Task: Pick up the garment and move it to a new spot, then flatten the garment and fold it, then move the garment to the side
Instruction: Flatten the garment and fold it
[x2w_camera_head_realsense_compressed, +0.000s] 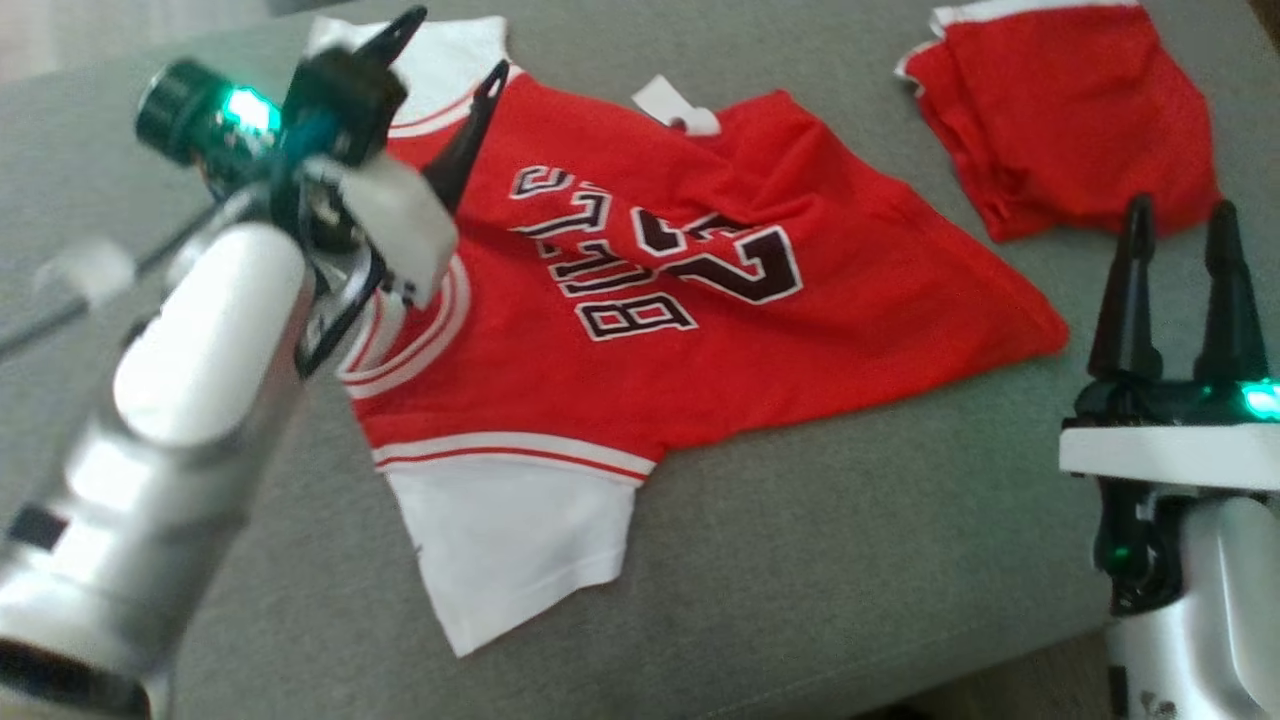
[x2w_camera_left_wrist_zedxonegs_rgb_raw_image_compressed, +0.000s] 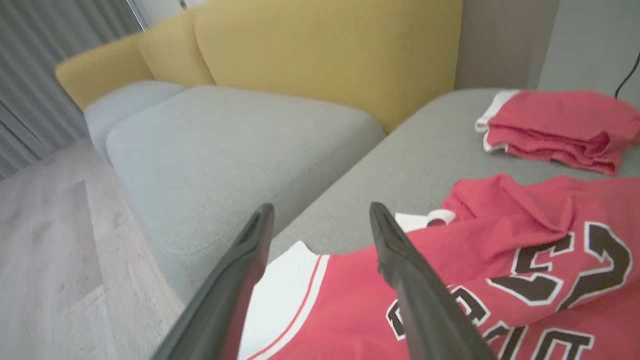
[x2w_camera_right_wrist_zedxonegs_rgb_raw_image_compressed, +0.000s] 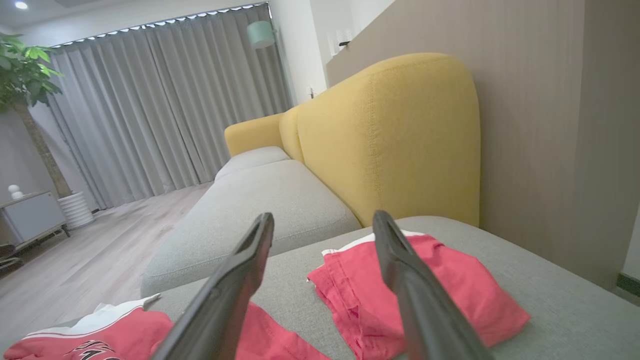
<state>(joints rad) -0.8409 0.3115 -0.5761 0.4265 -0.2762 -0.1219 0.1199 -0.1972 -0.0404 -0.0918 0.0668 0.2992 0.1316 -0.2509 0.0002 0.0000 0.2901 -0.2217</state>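
Note:
The garment (x2w_camera_head_realsense_compressed: 640, 300), a red jersey with white sleeves and black lettering, lies spread and wrinkled on the grey sofa cushion (x2w_camera_head_realsense_compressed: 850, 560). My left gripper (x2w_camera_head_realsense_compressed: 455, 50) hovers open above its far-left shoulder, nothing between the fingers. In the left wrist view the jersey (x2w_camera_left_wrist_zedxonegs_rgb_raw_image_compressed: 500, 280) lies under and right of the open left gripper (x2w_camera_left_wrist_zedxonegs_rgb_raw_image_compressed: 320, 215). My right gripper (x2w_camera_head_realsense_compressed: 1180, 215) stands open off the jersey's right edge, clear of the cloth. Through the right wrist view the right gripper (x2w_camera_right_wrist_zedxonegs_rgb_raw_image_compressed: 324, 222) is open, with the jersey's edge (x2w_camera_right_wrist_zedxonegs_rgb_raw_image_compressed: 100, 335) at lower left.
A folded red cloth (x2w_camera_head_realsense_compressed: 1070, 110) lies at the far right of the cushion, also seen as red cloth (x2w_camera_left_wrist_zedxonegs_rgb_raw_image_compressed: 560, 130) and red cloth (x2w_camera_right_wrist_zedxonegs_rgb_raw_image_compressed: 420, 295). Yellow backrests (x2w_camera_right_wrist_zedxonegs_rgb_raw_image_compressed: 390, 135) rise behind. A second grey seat (x2w_camera_left_wrist_zedxonegs_rgb_raw_image_compressed: 225, 155) and wooden floor (x2w_camera_left_wrist_zedxonegs_rgb_raw_image_compressed: 45, 250) lie to the left.

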